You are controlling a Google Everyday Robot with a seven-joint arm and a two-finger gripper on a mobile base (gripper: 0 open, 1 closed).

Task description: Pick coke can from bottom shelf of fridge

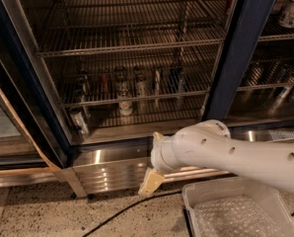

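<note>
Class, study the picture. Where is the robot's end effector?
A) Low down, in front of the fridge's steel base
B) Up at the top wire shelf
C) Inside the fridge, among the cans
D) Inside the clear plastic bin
A: the end effector hangs low in front of the ribbed steel base of the fridge, outside the compartment and left of the plastic bin.
</note>
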